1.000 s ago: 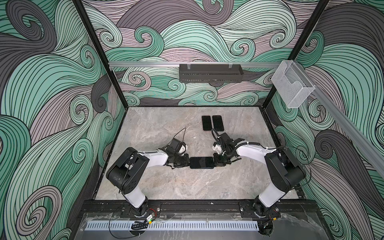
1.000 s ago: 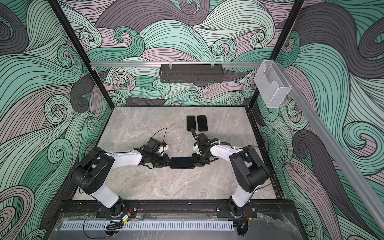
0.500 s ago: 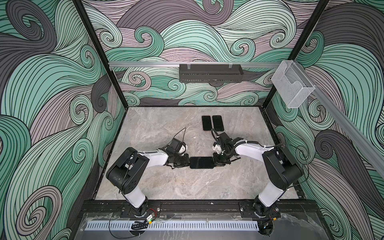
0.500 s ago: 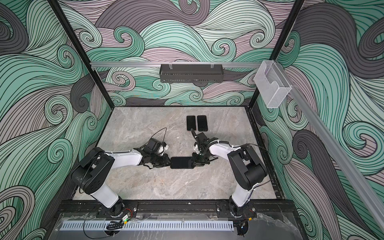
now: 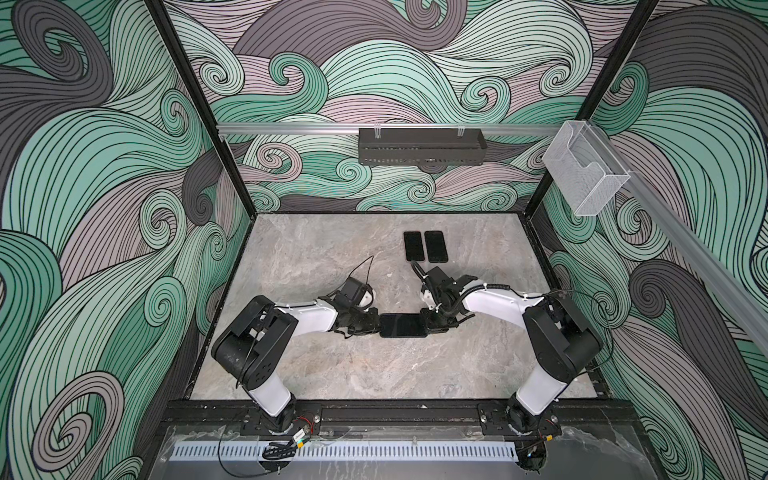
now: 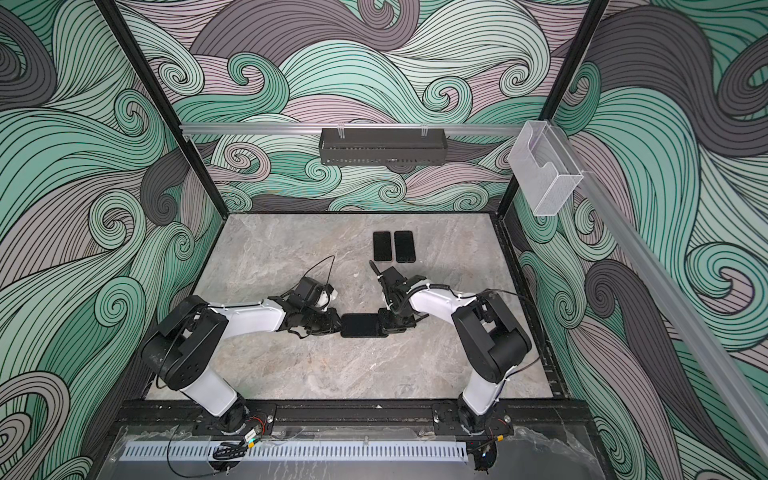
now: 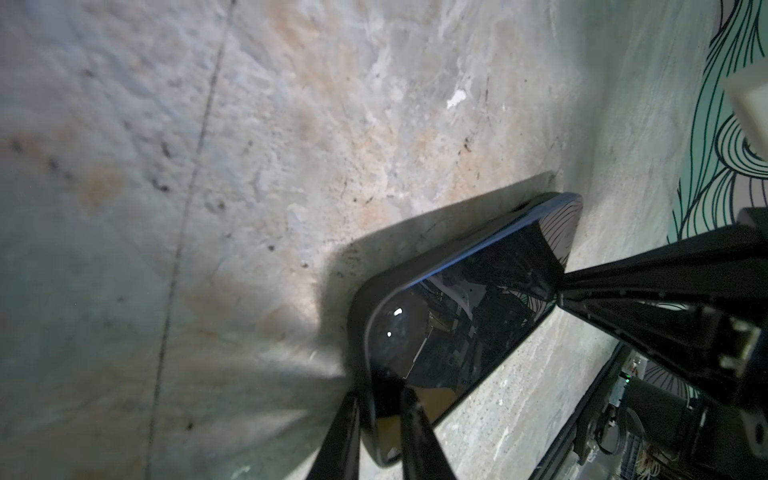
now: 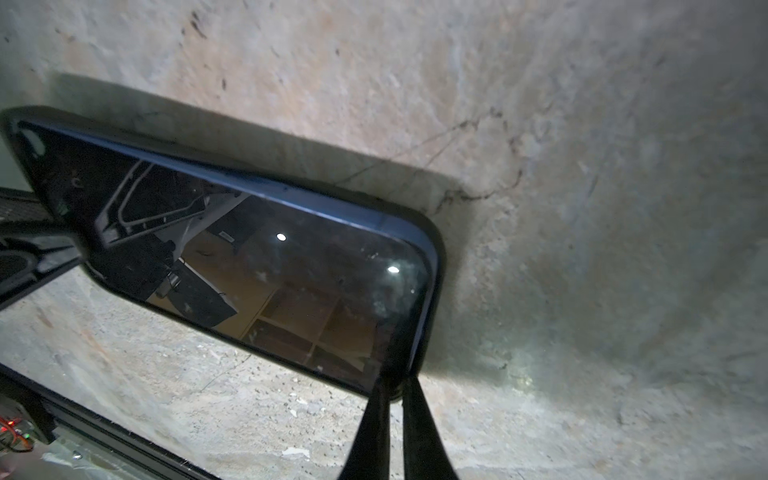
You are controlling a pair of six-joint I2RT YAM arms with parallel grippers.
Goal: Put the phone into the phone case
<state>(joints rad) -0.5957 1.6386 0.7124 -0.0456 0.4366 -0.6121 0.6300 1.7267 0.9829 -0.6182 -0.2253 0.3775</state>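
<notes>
Between the left fingers and right fingers, flat on the marble surface, lies the phone. Both top views lose the tips against its dark body, and in each wrist view the opposite pair covers part of its far end. The right pair is nipped together on one short end. The left pair straddles the other, narrowly apart, contact hard to make out. Glossy black glass faces up, mirroring arm parts, ringed by the matte black phone case.
</notes>
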